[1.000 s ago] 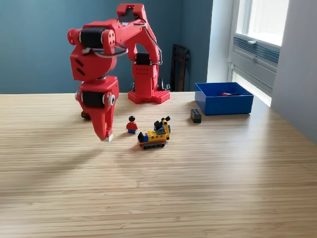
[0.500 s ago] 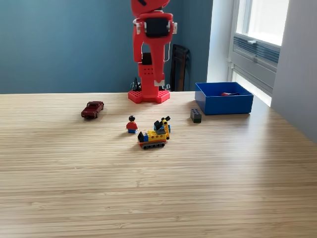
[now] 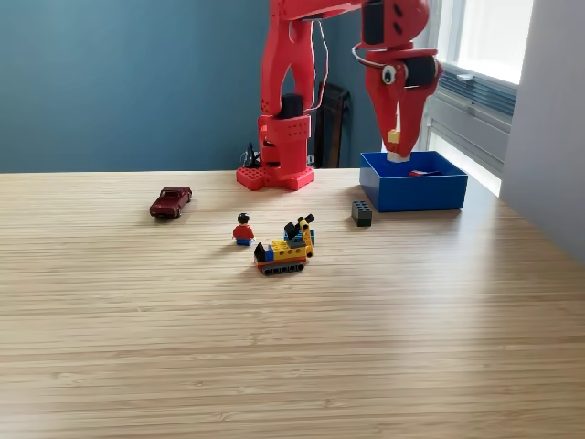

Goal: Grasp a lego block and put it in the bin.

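1. Over the bin, at the exterior view's right, we are seeing the red arm reaching across with its tool pointing down.
2. We are seeing the tool clamped on a small yellow lego block, which is hanging above the bin's back left part and not touching the walls.
3. We are noting the bin sitting on the wooden surface near the window, blue, low-walled, with a small red-and-white piece lying inside.
4. We are marking a dark lego brick standing on the surface just beside the bin's front left corner, apart from it.
5. We are seeing a yellow-and-blue tracked lego vehicle near the surface's middle, with a minifigure in a red top standing just to its left in the exterior view.
6. We are seeing a dark red toy car sitting well apart at the exterior view's left.
7. We are noting the arm's base sitting at the surface's far edge, in front of the blue wall.
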`<state>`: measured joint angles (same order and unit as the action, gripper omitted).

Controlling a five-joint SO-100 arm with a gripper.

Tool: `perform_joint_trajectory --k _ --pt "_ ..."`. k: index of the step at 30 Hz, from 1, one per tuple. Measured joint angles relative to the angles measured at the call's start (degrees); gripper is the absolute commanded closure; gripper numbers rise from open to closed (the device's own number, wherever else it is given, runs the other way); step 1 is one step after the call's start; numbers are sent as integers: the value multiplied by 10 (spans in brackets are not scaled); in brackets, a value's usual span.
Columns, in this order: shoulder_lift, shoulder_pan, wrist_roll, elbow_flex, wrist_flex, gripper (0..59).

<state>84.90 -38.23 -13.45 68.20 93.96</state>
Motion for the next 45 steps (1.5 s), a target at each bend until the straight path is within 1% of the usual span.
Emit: perform_joint_trajectory --k 8,12,21,22,23,24,25,26,28,32,40,45 --pt "-33 -163 6 8 21 586" --pt "-47 -254 31 28 24 586" --pt "-53 -329 63 49 25 583" --pt "-53 -329 64 49 25 537" --pt "-53 -329 68 49 25 459" --pt "-53 -329 72 49 25 396" --pt "-53 -329 76 49 25 358" --pt "-53 -329 80 49 25 335" --pt "-53 -329 89 58 25 319" --pt "-53 -329 93 62 25 327" --pt "-53 -306 81 60 25 433" --pt "-53 -229 55 24 25 472"
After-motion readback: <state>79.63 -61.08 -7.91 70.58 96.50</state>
